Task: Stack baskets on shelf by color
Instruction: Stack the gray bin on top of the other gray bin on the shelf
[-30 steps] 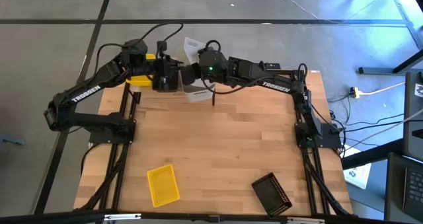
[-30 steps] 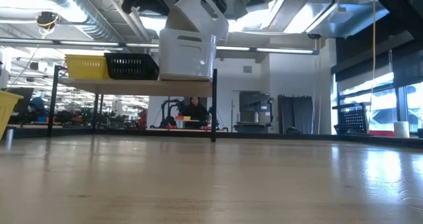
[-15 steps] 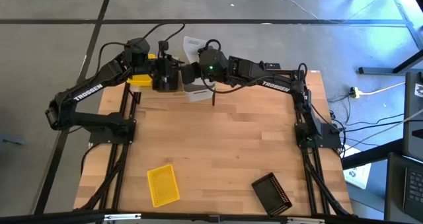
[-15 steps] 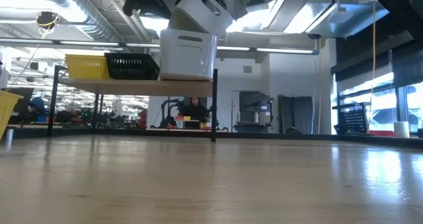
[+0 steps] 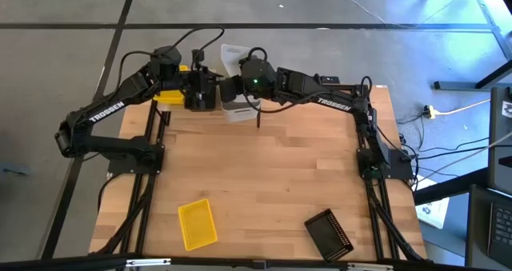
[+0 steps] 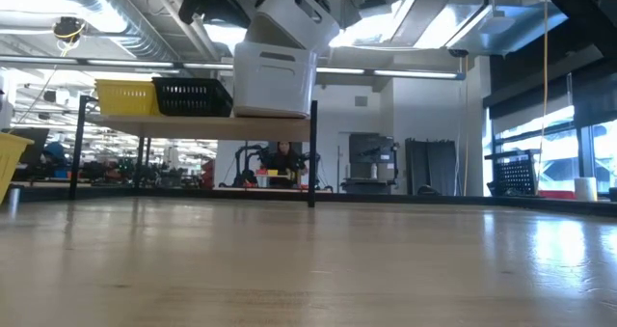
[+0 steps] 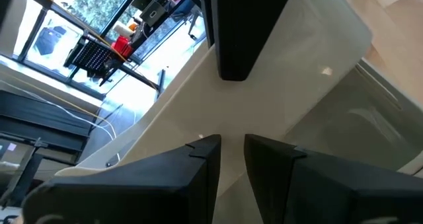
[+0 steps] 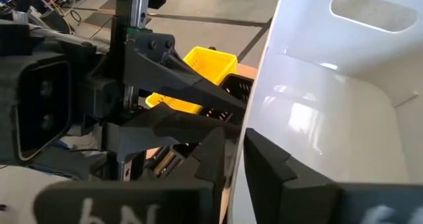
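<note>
On the shelf [image 6: 193,126] at the table's far edge stand a yellow basket [image 6: 125,97], a black basket [image 6: 193,97] and a white basket [image 6: 275,81], side by side. A second white basket [image 6: 294,13] hangs tilted just above the white one. It also shows past the arms in the high view [image 5: 232,57]. My left gripper [image 5: 214,87] and my right gripper [image 5: 234,85] meet at it from either side. Each is shut on it. My left gripper has the tilted white basket's wall [image 7: 231,128] in the narrow gap between its two fingers, coming from the table's left. The fingers hide the exact spot. The basket is lifted, tilted over the white one below. My right gripper pinches the same basket's rim [image 8: 248,121], one finger inside the hollow and one outside. It comes from the table's right, slanting a little downward. The basket's slotted end wall [image 8: 370,6] stands beyond the fingers.
A yellow basket [image 5: 197,223] and a black basket [image 5: 329,233] lie on the wooden table [image 5: 272,175] near its front edge. A black upright [image 6: 312,153] bounds the shelf's right end. Broad bare tabletop lies between the shelf and the front baskets.
</note>
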`<state>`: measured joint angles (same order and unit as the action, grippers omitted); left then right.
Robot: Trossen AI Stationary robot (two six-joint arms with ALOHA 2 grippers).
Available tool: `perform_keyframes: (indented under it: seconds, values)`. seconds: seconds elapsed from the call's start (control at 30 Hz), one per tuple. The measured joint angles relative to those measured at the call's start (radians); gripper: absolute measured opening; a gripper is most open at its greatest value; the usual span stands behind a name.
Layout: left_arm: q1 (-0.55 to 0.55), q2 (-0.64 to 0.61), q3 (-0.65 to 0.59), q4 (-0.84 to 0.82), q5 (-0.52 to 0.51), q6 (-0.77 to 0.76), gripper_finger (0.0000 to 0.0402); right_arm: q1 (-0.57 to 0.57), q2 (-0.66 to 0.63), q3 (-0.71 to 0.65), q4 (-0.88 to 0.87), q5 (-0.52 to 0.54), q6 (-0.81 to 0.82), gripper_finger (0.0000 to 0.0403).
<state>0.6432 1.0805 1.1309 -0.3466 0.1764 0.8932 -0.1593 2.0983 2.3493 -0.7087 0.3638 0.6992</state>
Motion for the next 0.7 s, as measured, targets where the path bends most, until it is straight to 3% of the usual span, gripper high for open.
perform_keyframes:
  seconds: [0.7]
  values:
    - [0.000,0.000,0.000,-0.008,0.000,0.015,0.0066,-0.005,0.000,0.005,0.016,-0.001,-0.005,0.0064]
